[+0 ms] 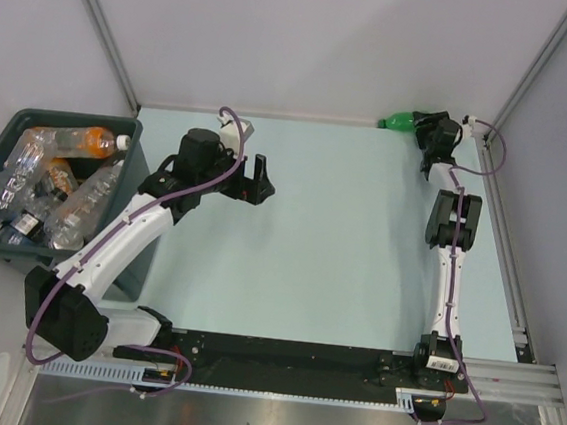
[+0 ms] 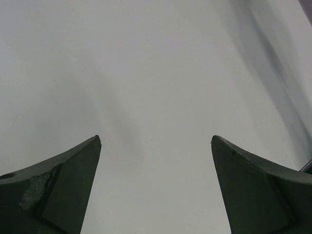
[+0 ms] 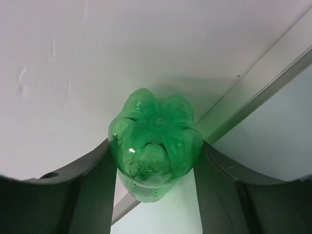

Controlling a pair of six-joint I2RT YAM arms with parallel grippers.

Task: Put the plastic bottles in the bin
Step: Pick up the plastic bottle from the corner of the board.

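Looking at the far right corner of the table [image 1: 339, 258], you have the green bottle [image 1: 403, 121] between your right jaws. In the right wrist view its petal-shaped base [image 3: 155, 146] faces the camera. A dark finger [image 3: 92, 185] presses against its left side and the other finger touches its right side, so the jaws are pinching the bottle around its lower body. From above, the rest of the bottle pokes out to the left of the jaws, running along the foot of the far wall [image 1: 310, 44]. An aluminium rail [image 3: 253, 92] passes just behind it on the right. You cannot tell from these views whether the bottle rests on the table or is raised off it. Your right arm [image 1: 446, 278] is stretched nearly straight along the right edge of the table to reach it.

Your left jaws are spread wide with nothing between them, and only bare pale surface shows past the two finger tips [image 2: 73, 180]. The left arm [image 1: 121, 232] holds them over the left part of the table, just right of the bin [image 1: 71, 119]. The bin sits at the far left, well apart from the green bottle. It already holds a heap of bottles [image 1: 88, 204], mostly clear, with an orange bottle [image 1: 90, 140] lying on top near the far rim.
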